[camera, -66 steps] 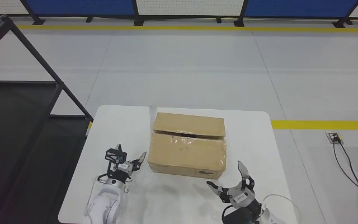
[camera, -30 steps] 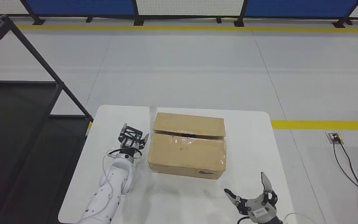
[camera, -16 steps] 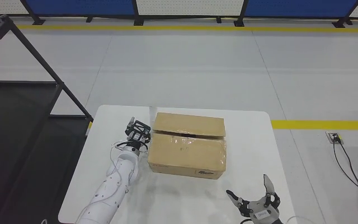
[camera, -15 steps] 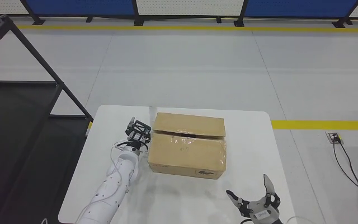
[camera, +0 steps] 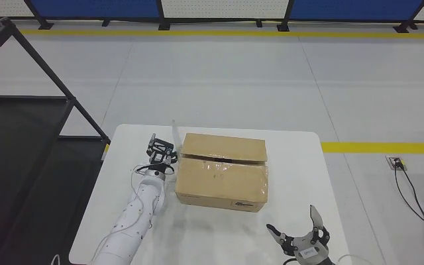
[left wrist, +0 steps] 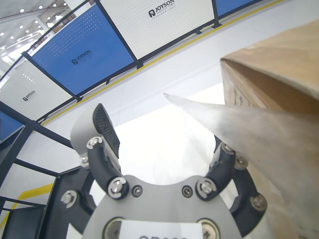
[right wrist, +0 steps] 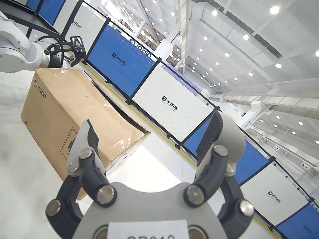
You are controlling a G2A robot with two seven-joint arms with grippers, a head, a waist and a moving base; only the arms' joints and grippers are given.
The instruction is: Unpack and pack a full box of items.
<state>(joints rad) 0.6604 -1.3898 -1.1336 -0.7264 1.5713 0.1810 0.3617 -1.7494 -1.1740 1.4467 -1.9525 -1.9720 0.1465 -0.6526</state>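
Finding 1. The counter carries one closed cardboard box, standing near its middle. Its top flaps are down, with a dark gap along their seam. The box is not braced, so in my judgement a sideways pull at one corner could slide or turn it on the counter instead of opening it.

Finding 2. My left arm lies stretched along the box's left side. My left hand is just beside the far left corner and points up and away from me. Its fingers are spread apart and clamp nothing.

Finding 3. My right hand sits at the counter's near edge, well apart from the box. Its fingers are spread wide and empty, and it is tilted up toward the ceiling. It is too far off to steady the box.

Finding 4. A pale translucent strip, which I judge to be sealing tape, runs from the box corner across one finger of my left hand. I cannot tell whether it is stuck to the pad. If it is, it may cling to the hand, tear short, or drag the box along.
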